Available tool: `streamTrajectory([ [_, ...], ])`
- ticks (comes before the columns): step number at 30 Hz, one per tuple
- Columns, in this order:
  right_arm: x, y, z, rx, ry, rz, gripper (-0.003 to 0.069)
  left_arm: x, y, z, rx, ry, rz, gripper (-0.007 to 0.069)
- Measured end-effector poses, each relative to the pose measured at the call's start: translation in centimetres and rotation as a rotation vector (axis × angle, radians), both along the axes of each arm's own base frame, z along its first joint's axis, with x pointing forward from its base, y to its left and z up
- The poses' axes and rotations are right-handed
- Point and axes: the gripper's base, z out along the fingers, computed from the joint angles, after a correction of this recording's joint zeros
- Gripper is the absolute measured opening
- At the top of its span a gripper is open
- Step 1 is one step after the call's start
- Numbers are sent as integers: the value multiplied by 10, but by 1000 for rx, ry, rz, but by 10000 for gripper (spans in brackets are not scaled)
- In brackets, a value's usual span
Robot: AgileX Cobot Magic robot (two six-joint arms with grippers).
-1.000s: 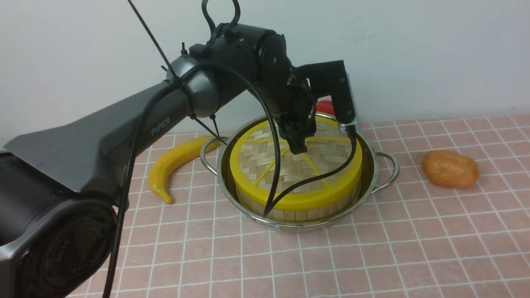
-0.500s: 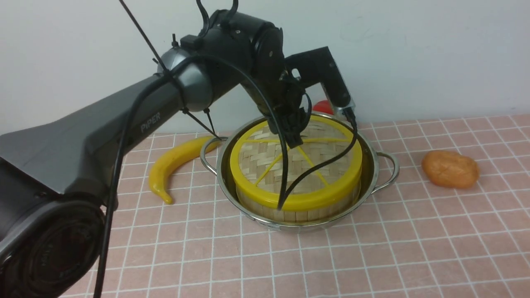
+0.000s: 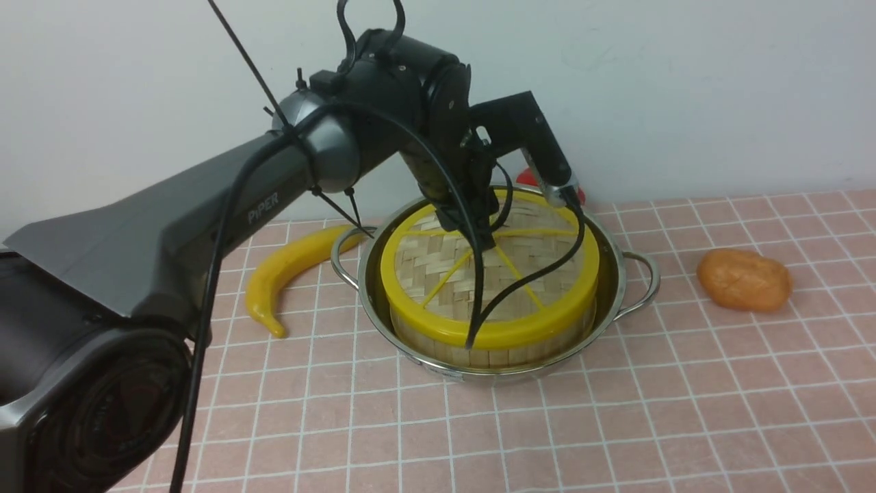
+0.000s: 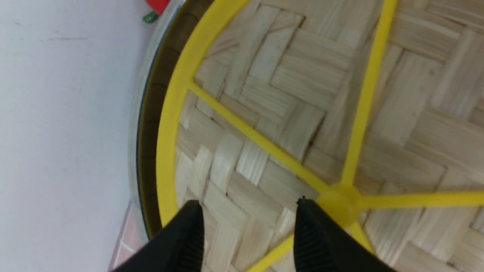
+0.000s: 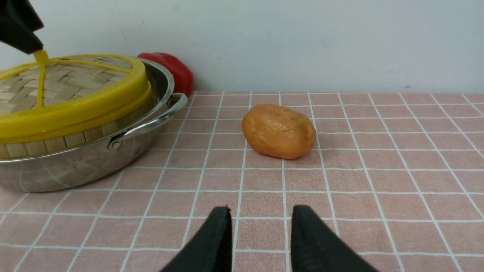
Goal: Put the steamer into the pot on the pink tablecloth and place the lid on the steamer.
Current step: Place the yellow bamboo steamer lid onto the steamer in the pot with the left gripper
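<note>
Right over the round yellow-spoked woven-bamboo lid (image 3: 424,270), left gripper (image 4: 248,204) hangs spread, empty; yellow banana (image 3: 270,281) at lid's 9 o'clock.

The woven lid (image 3: 417,267) is pale tan with a yellow rim and spokes (its yellow hub (image 4: 338,198) sits just beside the black fingers (image 4: 317,241)). Pot (image 3: 611,294) shiny silver. Cloth (image 3: 616,424) pink with white grid lines. Banana (image 3: 287,270) yellow, lump (image 3: 744,279) orange.

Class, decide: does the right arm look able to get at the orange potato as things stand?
Probably yes: the right gripper is open, low over the pink tablecloth, and only bare cloth lies between it and the orange potato.
</note>
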Motion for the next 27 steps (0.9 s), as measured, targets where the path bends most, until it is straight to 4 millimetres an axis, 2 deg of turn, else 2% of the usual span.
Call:
streamTrajectory([
  [5, 0, 0, 0, 0, 0, 0, 243, 0, -5, -5, -54, 22, -3, 323],
  [16, 0, 0, 0, 1, 0, 0, 243, 4, 0, -4, 19, -24, -8, 323],
  [22, 0, 0, 0, 1, 0, 0, 243, 4, 1, -4, -1, -21, 38, 323],
  [27, 0, 0, 0, 1, 0, 0, 243, 3, 2, 9, -48, -28, 100, 323],
])
